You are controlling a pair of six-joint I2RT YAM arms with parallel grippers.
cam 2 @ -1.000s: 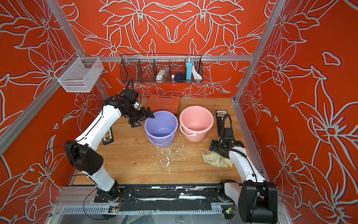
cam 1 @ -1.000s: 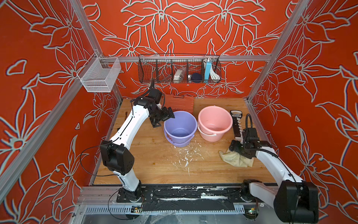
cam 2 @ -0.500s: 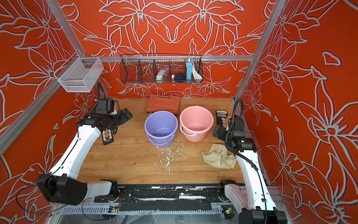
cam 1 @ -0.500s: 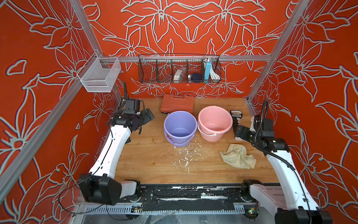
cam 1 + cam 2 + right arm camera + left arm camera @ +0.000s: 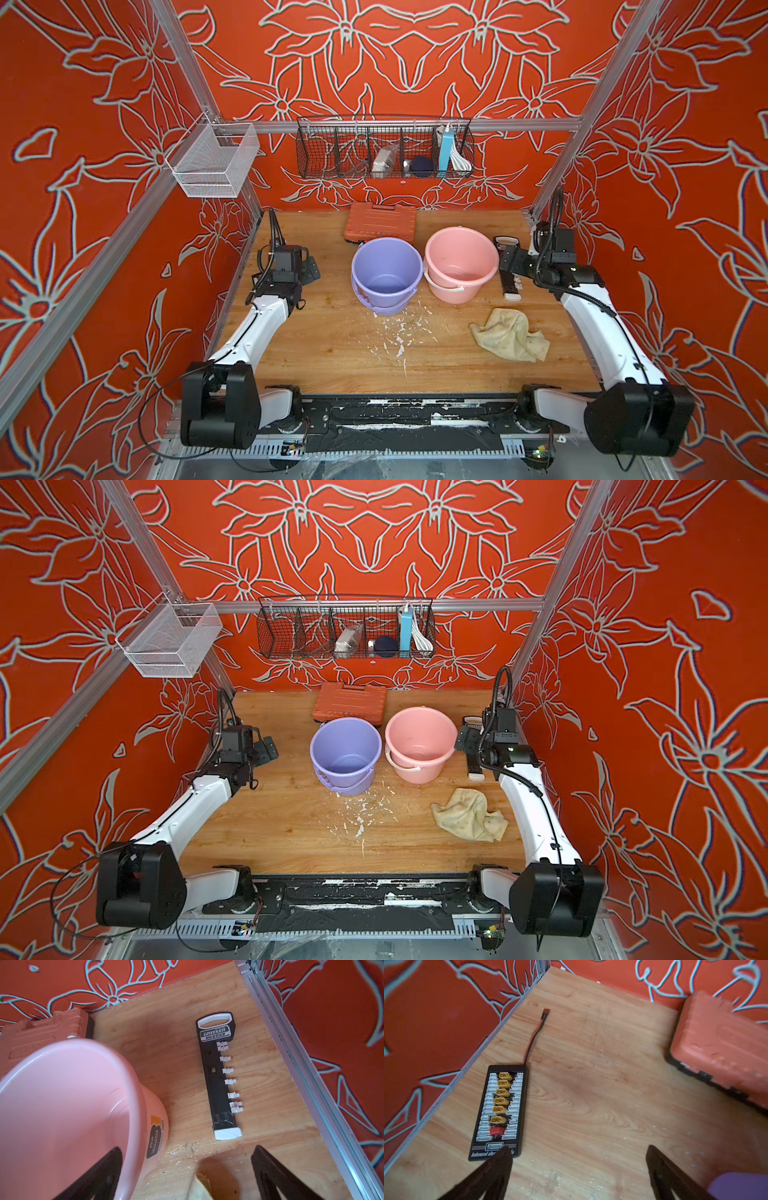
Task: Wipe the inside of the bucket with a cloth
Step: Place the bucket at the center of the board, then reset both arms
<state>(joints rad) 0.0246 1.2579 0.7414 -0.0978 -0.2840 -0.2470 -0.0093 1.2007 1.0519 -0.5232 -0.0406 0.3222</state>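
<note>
The cloth (image 5: 509, 334) lies crumpled on the counter (image 5: 332, 353), at 5 o'clock from the pink bucket (image 5: 457, 293) and apart from it; nothing holds it.
Risk, as judged: a pinch on one fold could let it slip, or leave a tail draped outside the rim.
It is limp cream-beige fabric with grey-brown stains, bunched in soft folds.

The pink bucket and the purple bucket (image 5: 384, 297) stand upright side by side toward the counter's 12 o'clock. Which one is to be wiped cannot be told.
Risk: an unbraced bucket may slide or tip on the smooth wood-grain top under wiping pressure.
Both are smooth, round, tapered plastic with handles lowered.

The right gripper (image 5: 187, 1148) is spread wide and empty. It hangs between the pink bucket and a black socket rail (image 5: 220, 1076), with the cloth near at its 6 o'clock. A careless descent could knock the rail.

The left gripper (image 5: 578, 1149) is spread wide and empty, at 9 o'clock of the purple bucket, beside a flat charging board (image 5: 500, 1109).

White flecks (image 5: 395, 332) at 6 o'clock of the purple bucket could be dragged inside.
</note>
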